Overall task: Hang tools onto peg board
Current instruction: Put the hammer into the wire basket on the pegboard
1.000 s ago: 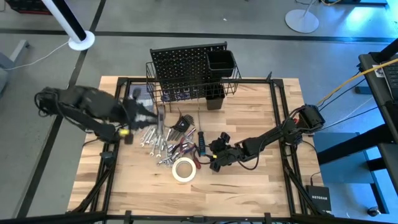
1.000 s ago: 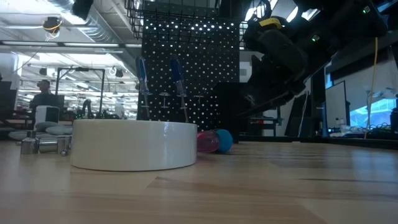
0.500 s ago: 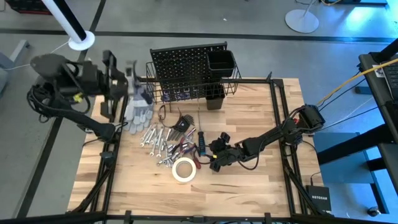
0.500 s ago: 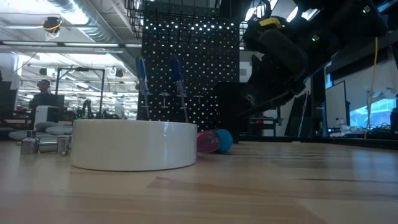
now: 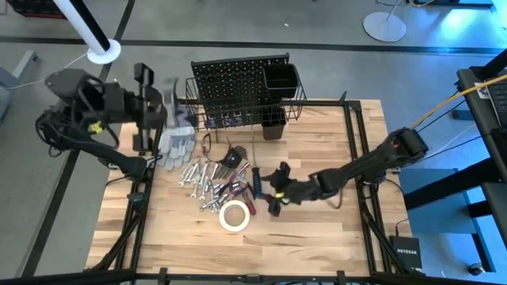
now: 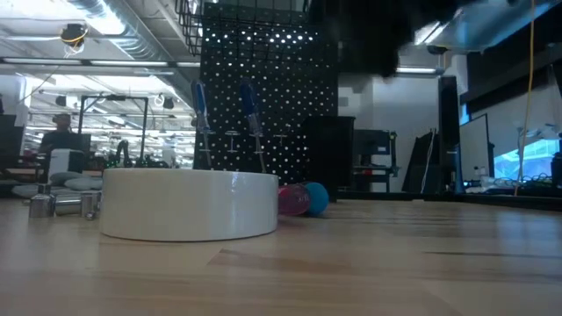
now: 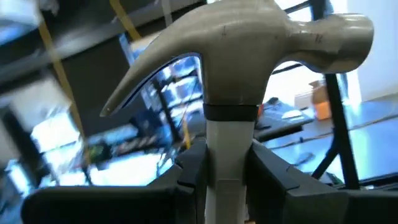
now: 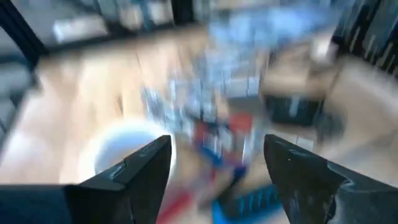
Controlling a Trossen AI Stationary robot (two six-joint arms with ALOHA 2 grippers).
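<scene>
My left gripper (image 5: pixel 150 107) is raised beyond the table's far-left corner, left of the peg board (image 5: pixel 238 75), and is shut on a pale hammer (image 7: pixel 249 56). The other tools lie in a pile on the table: silver wrenches (image 5: pixel 198 174), red-handled pliers (image 5: pixel 235 190), a blue-handled screwdriver (image 5: pixel 255 180) and the white tape roll (image 5: pixel 234 215) (image 6: pixel 189 204). My right gripper (image 5: pixel 273 190) (image 8: pixel 217 149) hovers open just right of the pile, with nothing between its fingers. My left gripper pinches the hammer's pale handle (image 7: pixel 227 155) between its two fingers (image 7: pixel 193 168), just below the metal head (image 7: pixel 249 50). The fingers lie across the handle and point about level. The hammer is lifted clear of the table.
Grey gloves (image 5: pixel 176 142) lie at the far left of the table. A black wire basket (image 5: pixel 245 115) and a black square cup (image 5: pixel 281 79) hang on the peg board. Two blue-handled tools (image 6: pixel 248 110) stand upright before the board. Bare wood lies near and right.
My left gripper has risen from over the tool pile toward the table's far-left corner, tipping from downward to about level, with the hammer lifted clear. My right gripper, still open, has gone up to the top edge of the low view.
</scene>
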